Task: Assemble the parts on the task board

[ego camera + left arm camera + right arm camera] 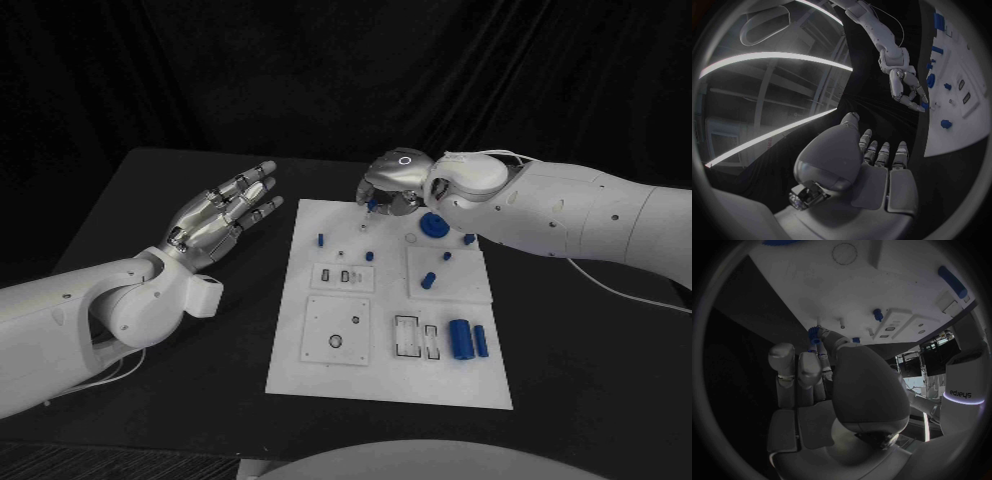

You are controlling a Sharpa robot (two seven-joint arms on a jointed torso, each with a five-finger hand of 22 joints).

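Left hand [219, 216] flat, fingers spread.

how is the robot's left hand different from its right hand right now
The left silver hand lies off the white task board, over the black table, fingers spread and holding nothing. The right silver hand reaches over the board's far edge, fingers curled down, fingertips at a small blue part; whether it grips that part is unclear. Both are silver, on white arms.
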